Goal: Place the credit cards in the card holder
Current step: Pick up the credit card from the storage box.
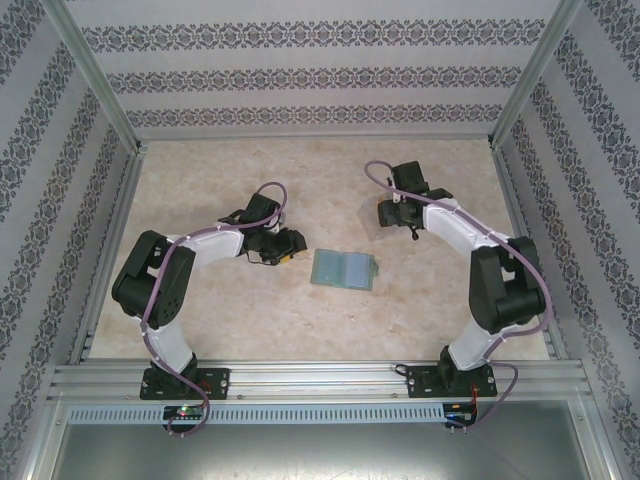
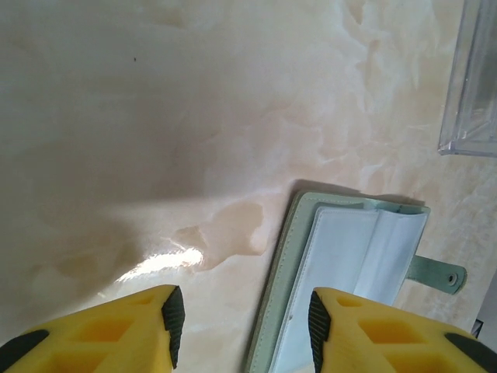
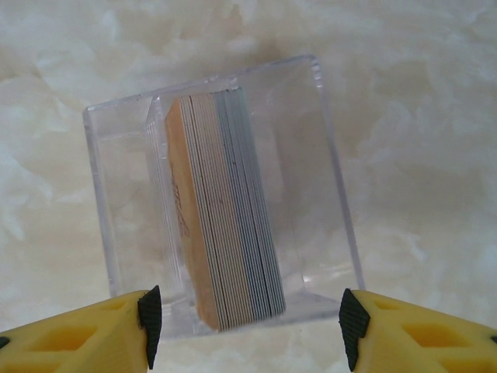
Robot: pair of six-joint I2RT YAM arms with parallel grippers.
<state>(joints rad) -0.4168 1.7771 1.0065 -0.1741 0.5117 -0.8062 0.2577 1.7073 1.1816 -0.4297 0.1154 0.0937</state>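
Observation:
The card holder (image 1: 345, 268) lies open and flat mid-table, grey-green outside and pale blue-grey inside (image 2: 349, 252), its snap tab (image 2: 439, 273) sticking out to one side. My left gripper (image 2: 242, 326) is open just left of the holder, nothing between the pads. The credit cards (image 3: 225, 217) stand on edge as a stack inside a clear plastic case (image 3: 311, 155), an orange one (image 3: 180, 210) outermost and grey-blue ones beside it. My right gripper (image 3: 247, 326) is open over the case, its fingers wider than the stack. In the top view it (image 1: 388, 213) hovers at the case.
The clear case (image 2: 474, 85) stands just beyond the open card holder. Patterned walls and a metal frame (image 1: 110, 100) enclose the marble-look table (image 1: 200, 170). The left gripper (image 1: 283, 243) sits left of the holder.

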